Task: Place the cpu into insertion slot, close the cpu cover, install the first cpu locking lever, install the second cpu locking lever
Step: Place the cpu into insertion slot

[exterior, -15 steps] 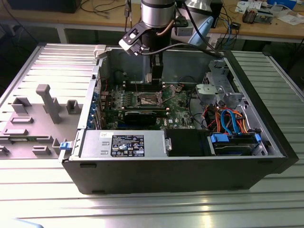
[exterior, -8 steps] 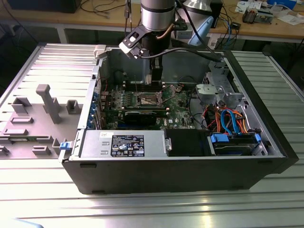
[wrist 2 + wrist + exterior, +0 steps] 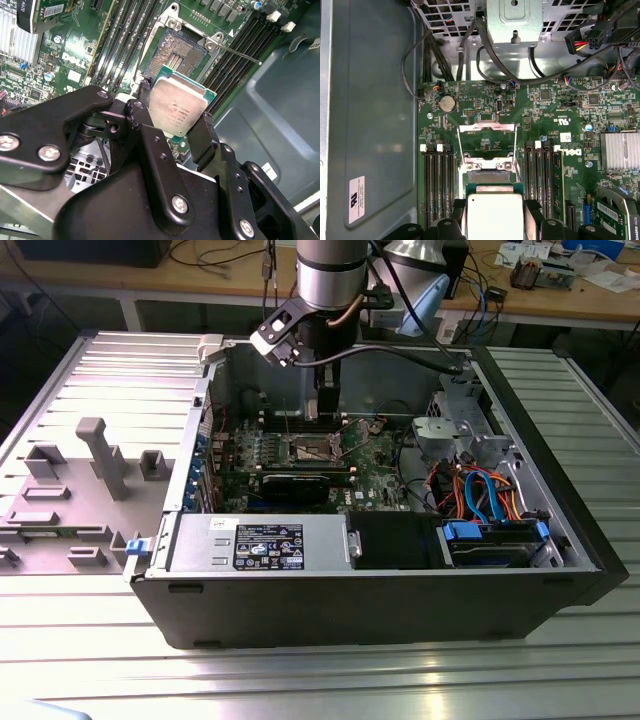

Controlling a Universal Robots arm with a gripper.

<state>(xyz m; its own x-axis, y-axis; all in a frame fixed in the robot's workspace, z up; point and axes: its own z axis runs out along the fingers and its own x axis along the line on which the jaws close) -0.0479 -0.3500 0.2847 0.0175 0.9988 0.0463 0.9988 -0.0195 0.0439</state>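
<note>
Cpu (image 3: 177, 107) placement is judged to be the step in hand. The chip is clamped by its edges between the fingers of the gripper (image 3: 175, 114) and is held above the insertion slot (image 3: 176, 52), just short of it. The slot lies uncovered on the green circuit board (image 3: 380, 465), at the middle of the exterior view. The cpu cover (image 3: 486, 128) is seen swung up, and nothing is seated yet. Square alignment over the socket and a level descent are judged to be called for.
</note>
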